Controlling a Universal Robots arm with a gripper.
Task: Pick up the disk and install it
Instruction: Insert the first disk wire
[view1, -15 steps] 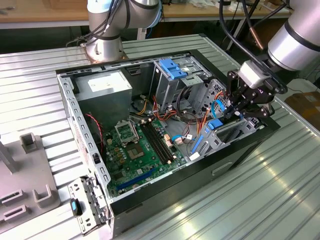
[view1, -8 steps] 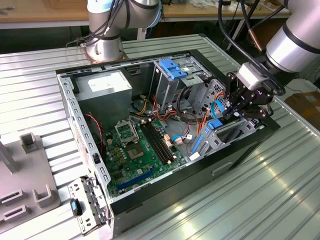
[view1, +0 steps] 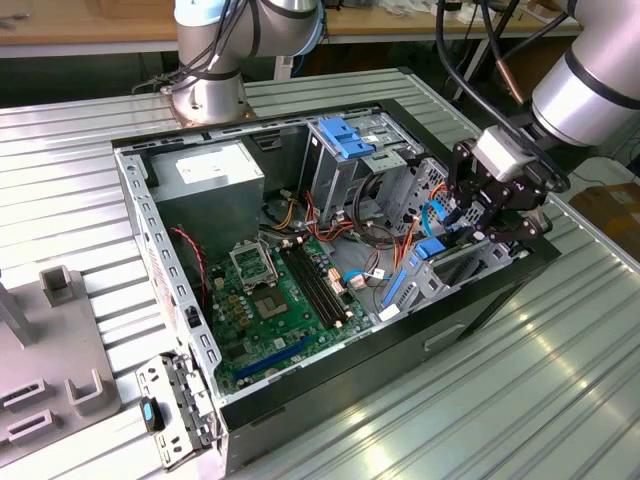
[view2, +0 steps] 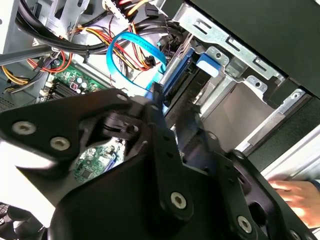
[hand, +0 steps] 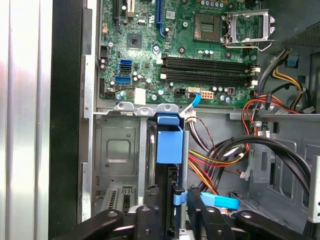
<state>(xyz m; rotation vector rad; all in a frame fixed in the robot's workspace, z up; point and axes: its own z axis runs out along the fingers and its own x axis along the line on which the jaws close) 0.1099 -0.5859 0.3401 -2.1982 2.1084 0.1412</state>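
The disk (hand: 169, 142) stands on edge in the drive bay at the corner of the open computer case (view1: 480, 300), on the exterior view's right. It is a dark slab with bright blue carrier rails and a blue end tab. In the second wrist view the disk (view2: 179, 75) shows a blue rail beside the bay's metal wall. My gripper (view1: 482, 230) hangs right over the disk (view1: 430, 248). In the first wrist view my gripper (hand: 170, 202) has its black fingers (hand: 196, 207) on either side of the dark slab, opening.
A thin blue flat data cable (view2: 125, 45) loops close by the gripper, among bundles of orange, yellow and black wires (hand: 225, 155). The green motherboard (view1: 270, 300) lies on the case floor. A light-blue flap (view1: 345, 138) tops the far drive cage. A person's hand (view2: 295, 195) rests outside the case.
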